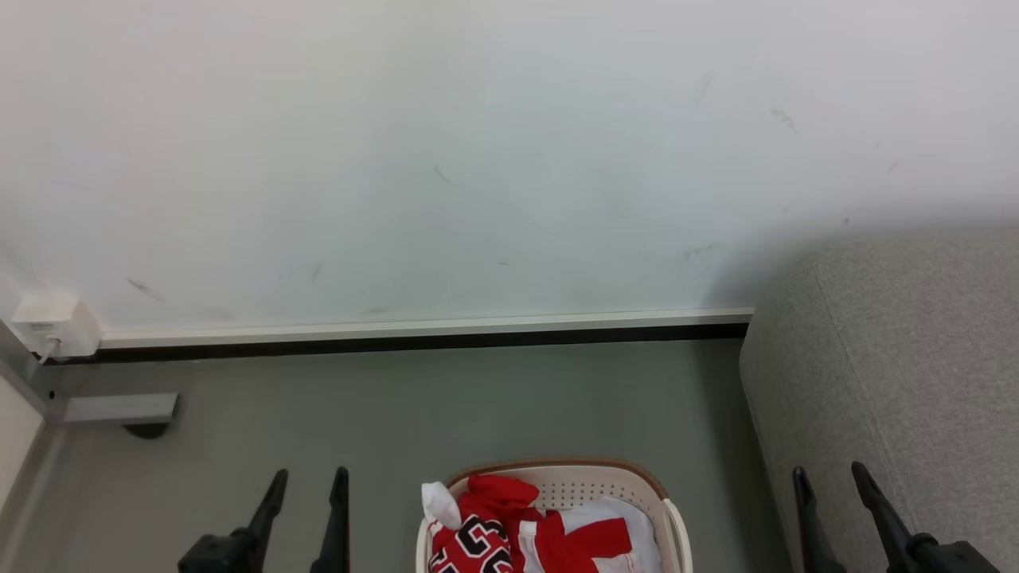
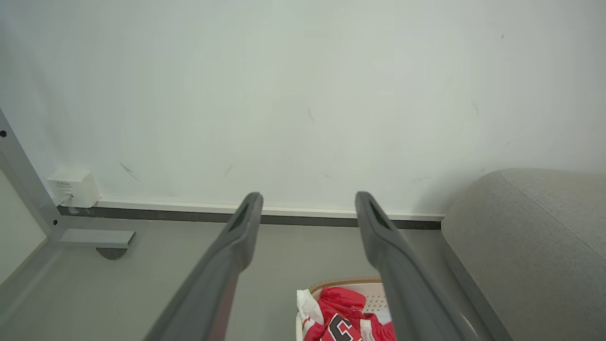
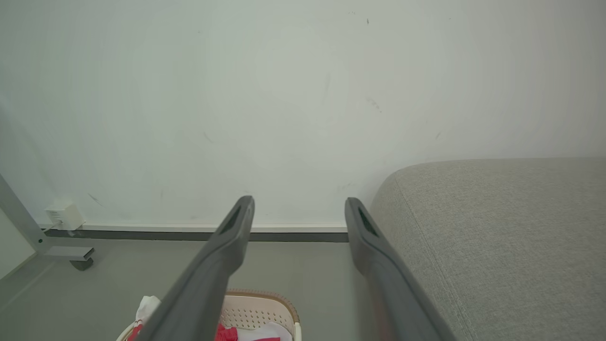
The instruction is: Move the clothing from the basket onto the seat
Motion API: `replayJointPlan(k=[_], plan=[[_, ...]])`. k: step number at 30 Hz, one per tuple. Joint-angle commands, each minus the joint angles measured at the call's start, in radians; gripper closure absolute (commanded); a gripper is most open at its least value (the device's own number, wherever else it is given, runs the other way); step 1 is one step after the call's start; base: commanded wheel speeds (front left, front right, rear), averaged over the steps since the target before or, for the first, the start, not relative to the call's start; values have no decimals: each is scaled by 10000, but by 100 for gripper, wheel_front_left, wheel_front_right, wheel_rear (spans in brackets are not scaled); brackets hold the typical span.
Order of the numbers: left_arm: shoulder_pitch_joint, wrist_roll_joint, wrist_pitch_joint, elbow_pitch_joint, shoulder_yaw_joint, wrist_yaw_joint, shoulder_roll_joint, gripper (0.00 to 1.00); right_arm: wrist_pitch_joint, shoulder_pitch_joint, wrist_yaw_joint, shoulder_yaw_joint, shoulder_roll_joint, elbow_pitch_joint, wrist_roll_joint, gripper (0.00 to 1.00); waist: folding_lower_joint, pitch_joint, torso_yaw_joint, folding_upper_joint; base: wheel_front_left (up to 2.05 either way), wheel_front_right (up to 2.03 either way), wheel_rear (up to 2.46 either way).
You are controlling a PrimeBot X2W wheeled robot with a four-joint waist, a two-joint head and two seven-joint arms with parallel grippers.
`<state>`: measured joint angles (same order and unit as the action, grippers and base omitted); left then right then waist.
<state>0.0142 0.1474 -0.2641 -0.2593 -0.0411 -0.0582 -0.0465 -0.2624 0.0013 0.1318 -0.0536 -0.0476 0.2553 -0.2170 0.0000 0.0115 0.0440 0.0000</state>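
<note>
The red jersey [image 1: 470, 549] in the basket [image 1: 585, 485] has big black letters with white edges. One looks like a C, but the cloth is bunched up. The label on the white wall box [image 1: 56, 325] is too tiny to read

Long, dark-grey, tapering fingers [image 2: 238, 244] with slotted tips.

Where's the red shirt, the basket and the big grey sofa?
Red shirt [image 1: 497, 492]: head view, red cloth at its top.
Basket [image 1: 573, 462]: head view, brown rim at the far side.
Sofa [image 1: 915, 358]: head view, its grey woven side.
</note>
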Motion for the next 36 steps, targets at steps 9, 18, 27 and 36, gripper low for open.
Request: replayJointPlan(k=[9, 18, 27, 36], plan=[[53, 261, -7, -97, 41, -34, -70, 0, -38, -29, -21, -16, -51, 128, -17, 0, 0, 5, 17, 0, 0, 0, 0], [68, 259, -7, -112, 71, -65, -70, 0, -38, -90, -21, -63, -51, 149, -86, 0, 0, -51, 60, 0, 0, 0, 0], [321, -46, -7, -170, -86, -174, -65, 0, -36, -381, -21, -237, -51, 81, -128, 0, 0, -465, 588, 0, 0, 0, 0], [1874, -760, -7, -950, -819, -454, -291, 0, -35, -1102, -21, -374, -48, -292, -383, 0, 0, -1897, 1477, 0, 0, 0, 0]])
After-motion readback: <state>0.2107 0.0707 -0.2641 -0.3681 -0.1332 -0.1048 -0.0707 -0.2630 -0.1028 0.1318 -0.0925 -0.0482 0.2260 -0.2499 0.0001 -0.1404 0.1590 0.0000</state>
